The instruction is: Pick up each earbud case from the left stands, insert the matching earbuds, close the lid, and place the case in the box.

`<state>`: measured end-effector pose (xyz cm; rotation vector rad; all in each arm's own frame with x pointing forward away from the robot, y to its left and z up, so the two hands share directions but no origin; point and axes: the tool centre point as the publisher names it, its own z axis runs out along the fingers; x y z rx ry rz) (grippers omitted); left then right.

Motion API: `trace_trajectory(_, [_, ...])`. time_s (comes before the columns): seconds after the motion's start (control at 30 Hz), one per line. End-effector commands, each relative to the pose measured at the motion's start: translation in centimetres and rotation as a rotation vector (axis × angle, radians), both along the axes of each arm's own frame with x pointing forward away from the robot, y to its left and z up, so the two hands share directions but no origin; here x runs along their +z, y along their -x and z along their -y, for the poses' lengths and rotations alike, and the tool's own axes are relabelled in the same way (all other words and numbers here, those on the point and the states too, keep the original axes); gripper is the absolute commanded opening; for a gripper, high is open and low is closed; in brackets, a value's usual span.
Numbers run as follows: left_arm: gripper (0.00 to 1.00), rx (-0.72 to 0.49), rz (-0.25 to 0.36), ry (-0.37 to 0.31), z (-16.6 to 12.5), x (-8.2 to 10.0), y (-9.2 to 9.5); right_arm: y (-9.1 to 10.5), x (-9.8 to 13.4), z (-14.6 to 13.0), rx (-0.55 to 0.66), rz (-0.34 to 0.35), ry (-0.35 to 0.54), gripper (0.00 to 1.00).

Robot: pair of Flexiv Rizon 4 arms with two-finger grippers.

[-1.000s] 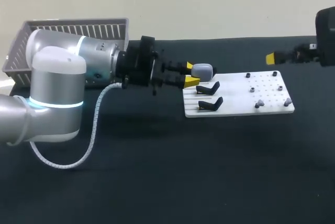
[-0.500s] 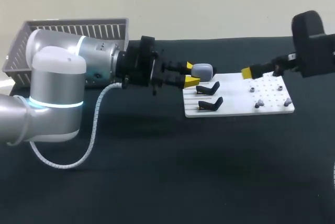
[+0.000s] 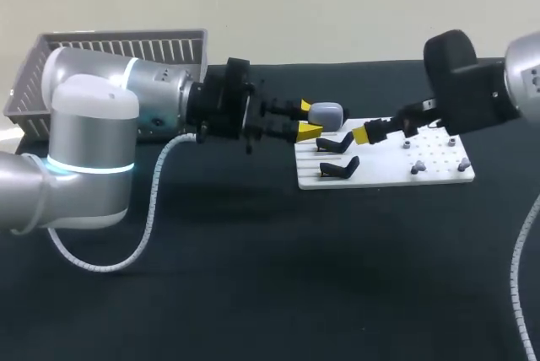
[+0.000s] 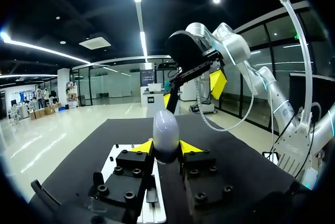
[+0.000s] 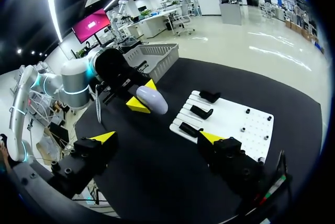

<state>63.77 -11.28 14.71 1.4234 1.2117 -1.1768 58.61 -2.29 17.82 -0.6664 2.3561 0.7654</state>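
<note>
One smooth, egg-shaped grey earbud case (image 4: 165, 135) sits pinched between the jaws of the left gripper (image 4: 165, 147); the right gripper (image 5: 158, 137) gapes wide, case ahead.

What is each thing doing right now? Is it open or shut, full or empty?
earbud case, lid shut, held up off the table.
left gripper, shut on the earbud case.
right gripper, open, holding nothing.
black stands, all three empty.
grey basket, open at the top; its inside is hidden.
</note>
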Motion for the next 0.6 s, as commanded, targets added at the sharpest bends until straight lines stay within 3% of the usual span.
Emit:
trace_trajectory(0.03, [0.00,0.001,0.002,0.003,0.0,-0.1,0.0,-1.3,-0.4,-0.9,0.050,-0.027,-0.035,1.00])
trace_trajectory(0.6, [0.00,0.001,0.002,0.003,0.0,-0.1,0.0,-2.7,-1.3,-2.8,0.092,-0.050,-0.067,1.00])
